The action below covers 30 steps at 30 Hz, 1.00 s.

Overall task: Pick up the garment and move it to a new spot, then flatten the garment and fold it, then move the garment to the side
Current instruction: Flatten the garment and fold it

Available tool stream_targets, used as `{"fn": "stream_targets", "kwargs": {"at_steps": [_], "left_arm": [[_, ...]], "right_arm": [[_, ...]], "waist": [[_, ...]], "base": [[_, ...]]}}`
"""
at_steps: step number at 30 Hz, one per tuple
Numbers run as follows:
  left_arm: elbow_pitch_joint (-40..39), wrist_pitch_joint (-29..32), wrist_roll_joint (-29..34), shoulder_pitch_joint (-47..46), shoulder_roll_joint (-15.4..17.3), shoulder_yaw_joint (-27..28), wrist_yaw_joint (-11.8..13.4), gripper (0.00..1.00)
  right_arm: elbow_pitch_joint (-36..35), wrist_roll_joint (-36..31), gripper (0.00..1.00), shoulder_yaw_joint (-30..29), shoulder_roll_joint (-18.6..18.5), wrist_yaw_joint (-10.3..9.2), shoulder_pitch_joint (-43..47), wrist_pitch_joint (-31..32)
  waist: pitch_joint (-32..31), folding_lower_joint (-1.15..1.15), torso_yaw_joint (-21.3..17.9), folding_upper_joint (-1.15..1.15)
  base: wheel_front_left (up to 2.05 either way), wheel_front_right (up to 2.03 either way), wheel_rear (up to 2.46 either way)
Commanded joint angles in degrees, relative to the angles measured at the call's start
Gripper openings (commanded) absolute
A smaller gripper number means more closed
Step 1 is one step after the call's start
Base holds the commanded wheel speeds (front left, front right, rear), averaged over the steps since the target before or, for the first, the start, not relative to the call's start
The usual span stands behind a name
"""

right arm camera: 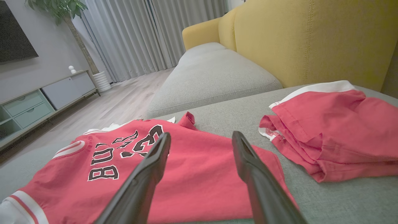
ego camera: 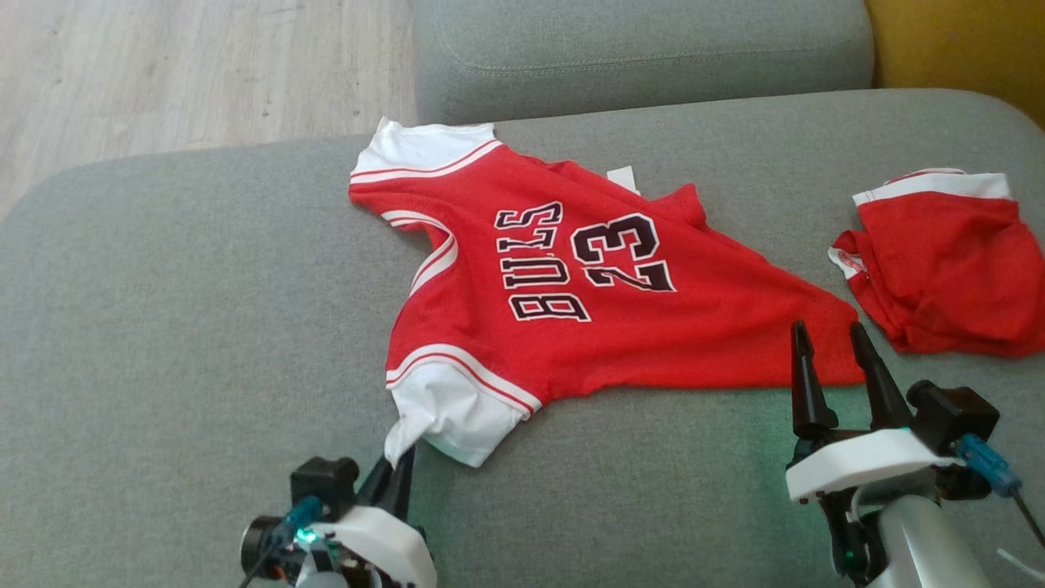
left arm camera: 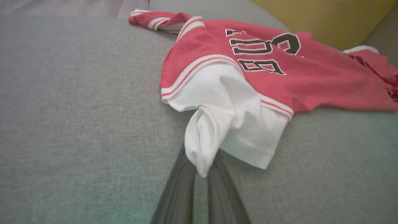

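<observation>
Partly, the jersey's (ego camera: 571, 310) lettering is lost in a fold, and the shorts (ego camera: 947, 261) are cut off at the head view's right edge. The left gripper's (ego camera: 400, 469) tips are buried in the jersey's bunched white sleeve (ego camera: 445, 408), jaws closed tight on that cloth. The right gripper (ego camera: 829, 331) stands wide apart over the jersey's hem corner, holding nothing. The jersey lies rumpled on the grey sofa (ego camera: 204, 327), shorts just beside it.
</observation>
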Motion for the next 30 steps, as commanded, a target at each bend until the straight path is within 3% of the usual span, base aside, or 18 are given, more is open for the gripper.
{"fn": "stream_targets", "kwargs": {"at_steps": [1,9,14,16,18,19,30], "left_arm": [[-2.21,-1.22,-0.75,-1.57,0.92,2.62,0.25,0.0],[-4.57,-3.22,-5.81,-1.69,2.05,8.16,0.6,0.0],[-4.44,-0.75,-8.8,-1.14,2.35,9.75,0.11,0.0],[-3.52,3.51,-9.51,-0.32,2.71,8.64,-0.49,0.0],[-3.65,4.96,-10.34,0.15,2.88,9.02,-0.02,0.91],[-3.92,4.96,-10.45,0.28,3.06,9.29,0.39,1.0],[-11.61,-3.81,-9.07,1.58,4.9,13.15,4.37,1.0]], "right_arm": [[-1.4,0.32,1.0,1.54,-0.18,-0.05,-1.28,-0.38],[-1.15,0.25,1.0,1.98,-0.18,-0.05,-1.07,-0.26],[-1.17,0.28,1.0,2.29,-0.18,-0.05,-1.08,-0.04],[-1.18,0.32,1.0,2.39,-0.18,-0.05,-1.04,0.02],[-1.17,0.37,1.0,2.53,-0.18,-0.05,-0.96,0.03],[-1.18,0.36,1.0,2.59,-0.18,-0.05,-0.93,0.03],[-1.13,0.44,1.0,2.5,-0.18,-0.05,-0.31,-0.08]], "waist": [[-0.17,0.0,0.11,0.0],[-1.01,0.0,0.9,0.0],[-1.24,0.0,1.27,0.0],[-1.29,0.0,1.48,0.0],[-1.26,0.0,1.76,0.0],[-1.22,0.0,1.91,0.0],[-1.55,0.0,3.33,0.0]], "base": [[0.0,0.0,0.0],[0.0,0.0,0.0],[0.0,0.0,0.0],[0.0,0.0,0.0],[0.0,0.0,0.0],[0.0,0.0,0.0],[0.0,0.0,0.0]]}}
